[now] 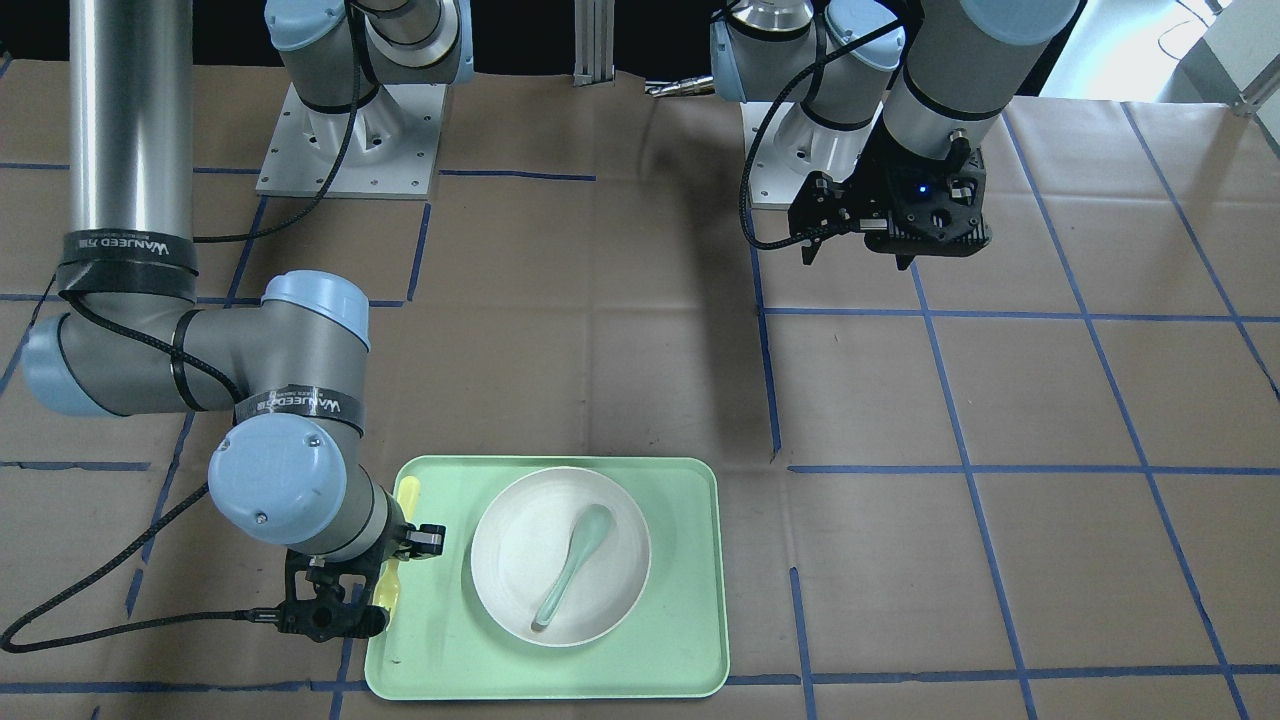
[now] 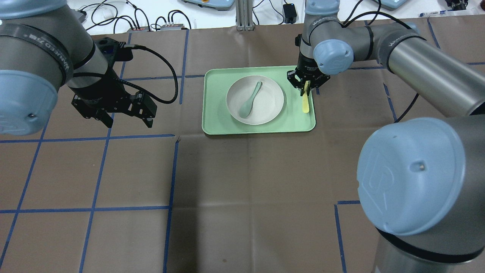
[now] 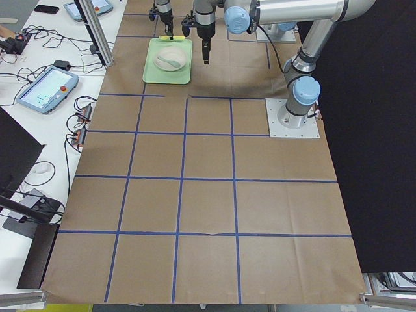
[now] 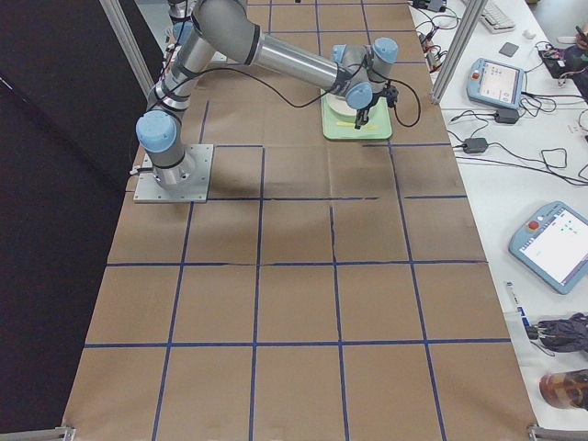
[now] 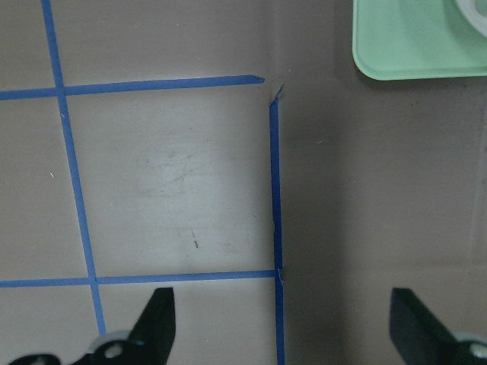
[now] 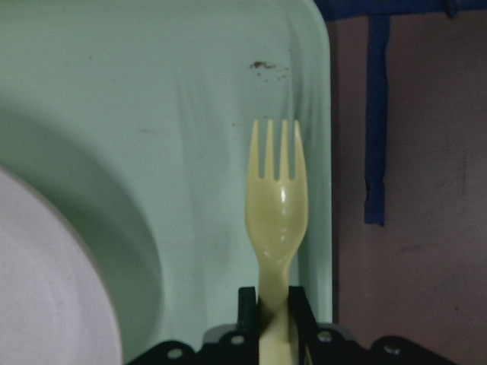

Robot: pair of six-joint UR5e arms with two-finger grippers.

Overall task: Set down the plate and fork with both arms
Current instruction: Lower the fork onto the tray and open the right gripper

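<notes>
The off-white plate [image 2: 269, 103] sits in the middle of the light-green tray [image 2: 216, 118], with a grey-green spoon [image 2: 250, 100] lying in it. My right gripper [image 2: 307, 86] is shut on the handle of the pale-yellow fork [image 2: 305, 104], holding it low over the tray's right edge beside the plate. The right wrist view shows the fork [image 6: 277, 198] between the fingers, tines pointing away, with the plate [image 6: 46, 289] at the left. I cannot tell whether the fork touches the tray. My left gripper [image 2: 129, 123] is open and empty above the paper, left of the tray.
The table is covered with brown paper marked with blue tape lines [image 2: 172, 170]. The left wrist view shows a corner of the tray [image 5: 411, 46] at the top right. Both arm bases [image 1: 350, 140] stand on the robot's side of the table.
</notes>
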